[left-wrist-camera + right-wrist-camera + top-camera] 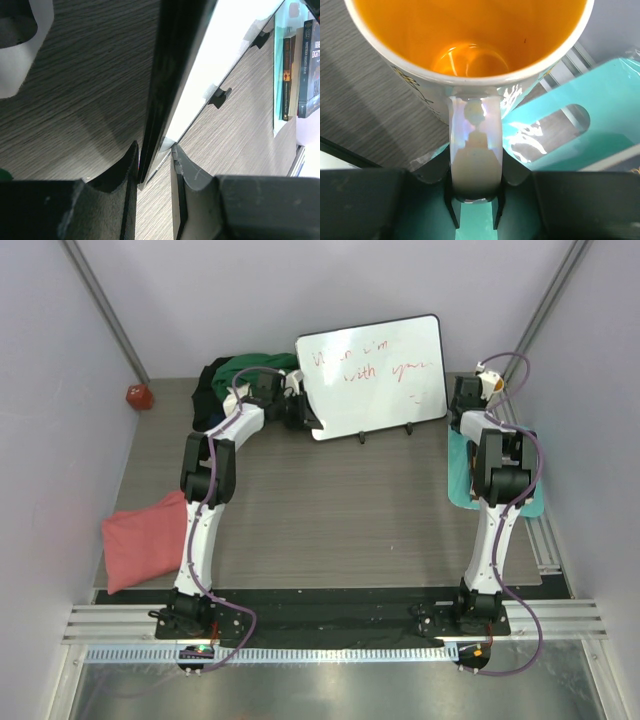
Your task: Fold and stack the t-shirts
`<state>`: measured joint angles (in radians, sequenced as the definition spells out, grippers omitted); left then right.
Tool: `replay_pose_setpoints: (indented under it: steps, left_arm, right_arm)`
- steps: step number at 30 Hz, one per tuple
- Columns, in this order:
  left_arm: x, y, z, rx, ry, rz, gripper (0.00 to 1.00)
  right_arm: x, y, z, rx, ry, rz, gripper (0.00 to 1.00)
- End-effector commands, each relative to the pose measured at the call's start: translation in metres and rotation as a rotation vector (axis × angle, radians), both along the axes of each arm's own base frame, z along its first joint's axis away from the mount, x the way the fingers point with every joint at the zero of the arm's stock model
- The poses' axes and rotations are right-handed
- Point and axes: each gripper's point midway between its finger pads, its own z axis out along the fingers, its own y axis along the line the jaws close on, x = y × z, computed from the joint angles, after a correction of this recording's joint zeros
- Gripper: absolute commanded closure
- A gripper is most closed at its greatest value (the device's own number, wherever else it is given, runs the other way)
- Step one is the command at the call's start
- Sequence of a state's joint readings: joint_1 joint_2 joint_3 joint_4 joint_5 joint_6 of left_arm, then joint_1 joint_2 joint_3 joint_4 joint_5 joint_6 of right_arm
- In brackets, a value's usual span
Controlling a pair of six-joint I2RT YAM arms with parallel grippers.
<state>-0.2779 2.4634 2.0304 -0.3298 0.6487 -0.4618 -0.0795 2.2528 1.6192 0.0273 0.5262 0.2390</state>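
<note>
A dark green t-shirt (252,365) and a black one (208,382) lie bunched at the back of the table, behind the left end of the whiteboard (375,375). A salmon pink t-shirt (145,540) lies folded at the table's left front. My left gripper (300,412) is beside the bunched shirts, shut on the whiteboard's lower left edge (165,100), one finger (125,165) on its black back, the other on its white face. My right gripper (475,185) is shut on the handle of an orange-lined mug (470,45) over the teal bag (600,115), at the back right (487,380).
A small red ball (138,395) rests by the left wall. The whiteboard stands tilted on small black feet (220,96). Books (302,65) stand at the far right in the left wrist view. The teal bag (462,480) lies along the right edge under the right arm.
</note>
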Motion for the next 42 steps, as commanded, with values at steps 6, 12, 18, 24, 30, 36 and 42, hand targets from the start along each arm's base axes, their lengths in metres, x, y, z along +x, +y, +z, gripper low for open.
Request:
replay_pose_setpoints:
  steps: [6, 12, 18, 24, 30, 36, 42]
  left_arm:
    - [0.003, 0.038, -0.021, 0.098, 0.090, 0.126, 1.00]
    - [0.003, 0.037, -0.020, 0.095, 0.087, 0.124, 1.00]
    - [0.003, 0.037, -0.024, 0.095, 0.096, 0.126, 1.00]
    - [0.003, 0.037, -0.022, 0.094, 0.093, 0.126, 1.00]
    - [0.003, 0.036, -0.020, 0.092, 0.092, 0.124, 1.00]
    - [0.003, 0.037, -0.021, 0.092, 0.095, 0.126, 1.00]
    - [0.004, 0.036, -0.021, 0.088, 0.095, 0.128, 1.00]
  right_arm:
    - [-0.026, -0.013, 0.036, -0.019, -0.038, -0.152, 0.91]
    - [-0.036, -0.013, 0.030, -0.007, -0.032, -0.176, 0.91]
    - [-0.038, -0.011, 0.028, 0.007, -0.026, -0.179, 0.91]
    - [-0.044, -0.008, 0.022, 0.033, -0.018, -0.195, 0.91]
    - [-0.049, -0.005, 0.018, 0.039, -0.001, -0.198, 0.77]
    - [-0.046, -0.002, 0.019, 0.042, 0.009, -0.178, 0.28]
    - [-0.041, 0.002, 0.023, 0.044, -0.011, -0.154, 0.28]
